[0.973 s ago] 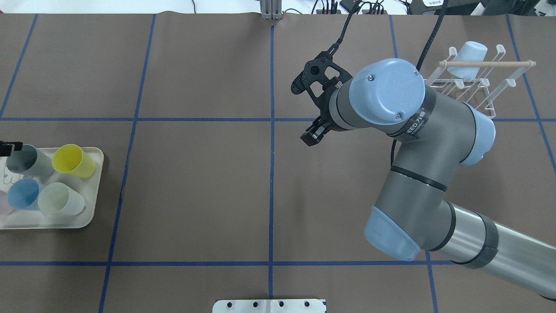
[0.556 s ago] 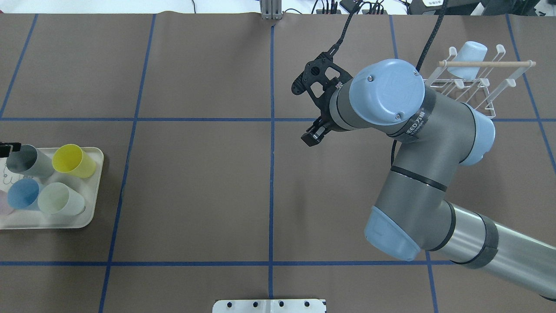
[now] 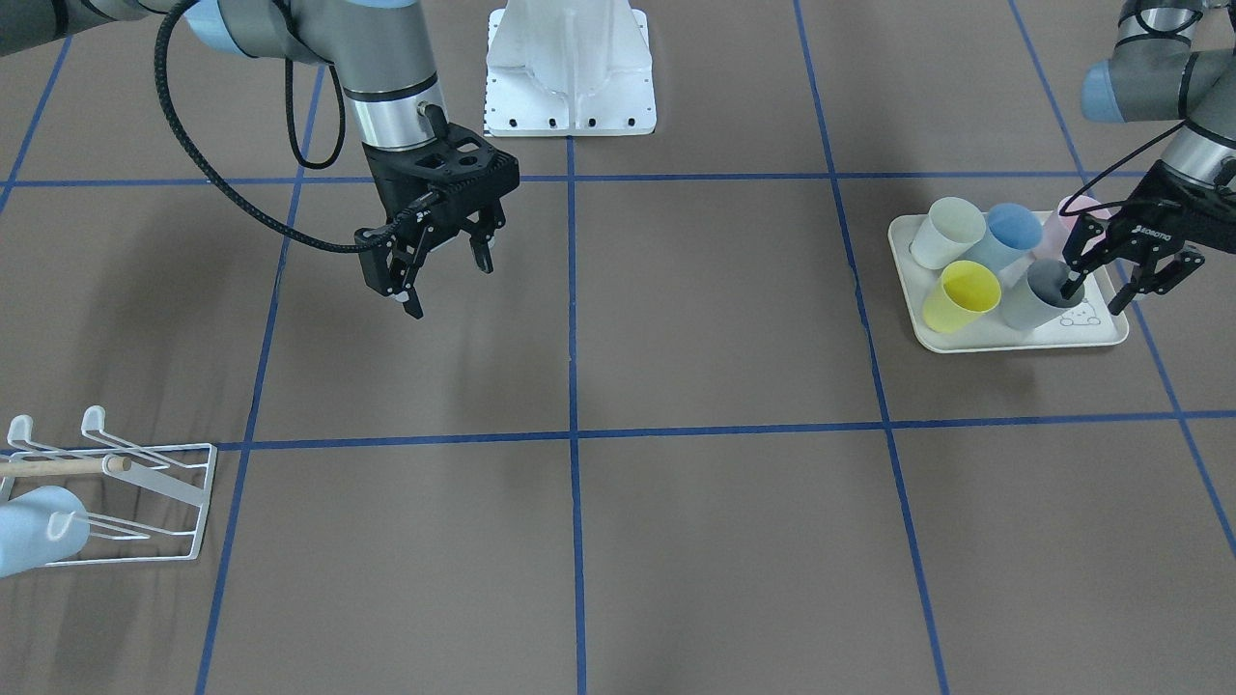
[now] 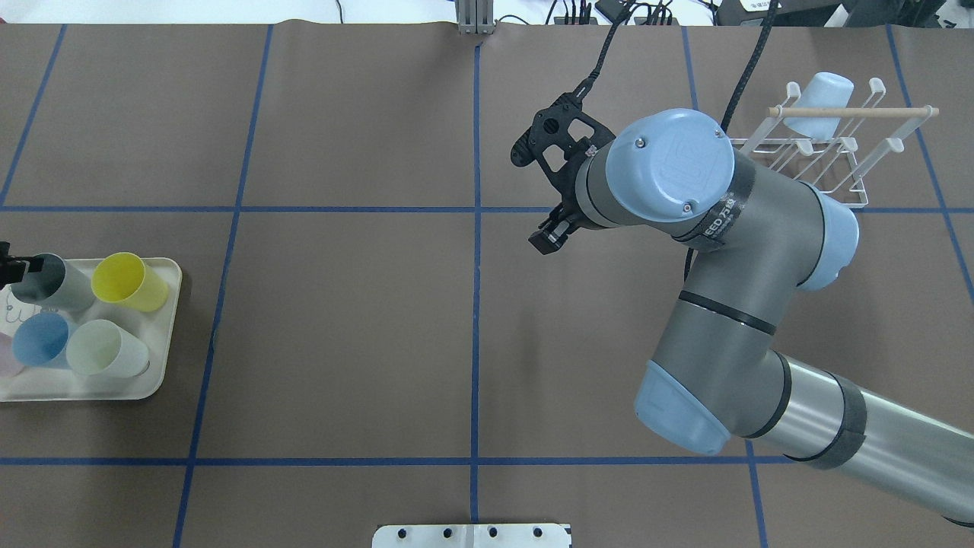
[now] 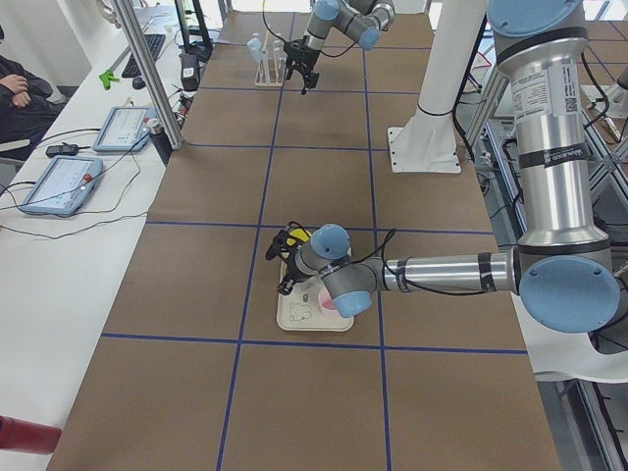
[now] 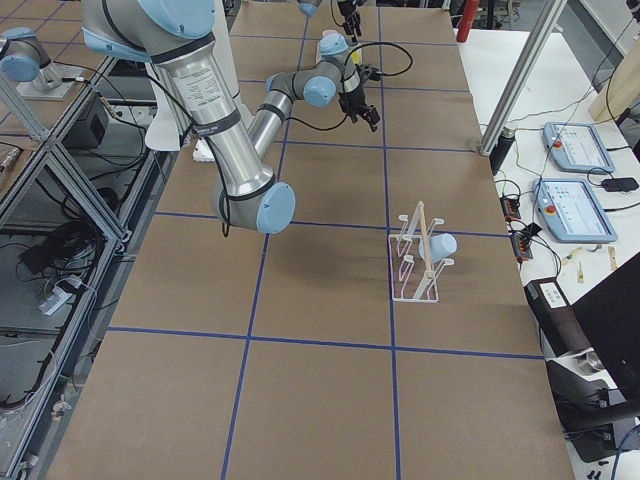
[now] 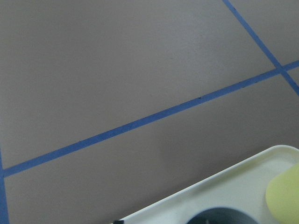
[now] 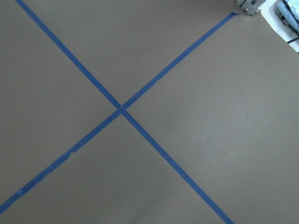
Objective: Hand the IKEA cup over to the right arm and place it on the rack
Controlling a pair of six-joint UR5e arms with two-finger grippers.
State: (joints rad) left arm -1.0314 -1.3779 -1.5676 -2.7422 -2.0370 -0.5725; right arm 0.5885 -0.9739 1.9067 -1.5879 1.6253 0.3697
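Several cups stand on a cream tray [image 3: 1024,344] at the robot's left: grey [image 3: 1035,299], yellow [image 3: 961,294], blue [image 3: 1006,232], pale green [image 3: 946,232] and pink [image 3: 1060,214]. My left gripper [image 3: 1096,290] is open and straddles the grey cup's rim, with one finger inside it. In the overhead view only its tip shows at the left edge, by the grey cup [image 4: 53,281]. My right gripper [image 3: 446,286] is open and empty, hanging above the table near the centre line. The white wire rack [image 4: 837,148] holds a pale blue cup [image 4: 823,97].
The right arm [image 4: 730,251] with its thick black cable reaches over the right half of the table. A white base plate [image 3: 570,68] sits at the robot's side. Blue tape lines grid the brown table. The rack also shows in the front view [image 3: 154,483].
The right arm's wrist and elbow have shifted slightly left. The left gripper tip at the grey cup has moved slightly down and right in the overhead view.
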